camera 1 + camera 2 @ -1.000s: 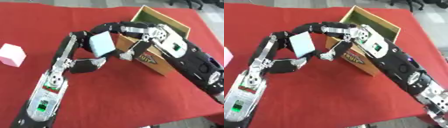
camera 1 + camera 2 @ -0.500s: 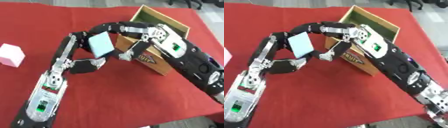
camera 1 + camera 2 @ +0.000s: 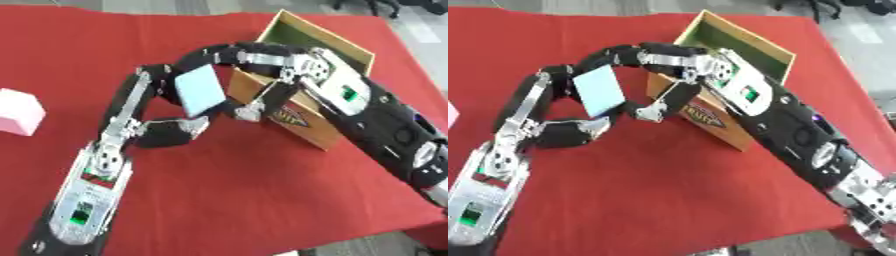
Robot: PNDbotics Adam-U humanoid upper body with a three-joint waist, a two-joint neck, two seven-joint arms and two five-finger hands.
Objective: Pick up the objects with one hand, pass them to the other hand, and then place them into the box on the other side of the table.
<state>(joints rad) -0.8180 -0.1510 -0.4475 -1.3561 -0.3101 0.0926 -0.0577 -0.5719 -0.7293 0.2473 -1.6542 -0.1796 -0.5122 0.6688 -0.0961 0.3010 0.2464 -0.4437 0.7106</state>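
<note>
1. Above the red surface (image 3: 262,190), just left of the box (image 3: 306,95), a pale blue block (image 3: 199,89) was held tilted between both hands.
2. Left hand (image 3: 171,132): fingers curled beneath and behind the block, gripping it.
3. Right hand (image 3: 249,75): fingers arched over the block's top edge, thumb (image 3: 254,107) reaching toward its lower corner.
4. Pink block (image 3: 19,112): resting at the far left, well apart.

head stereo pair, looking down, near-identical views of red table (image 3: 262,200)
</note>
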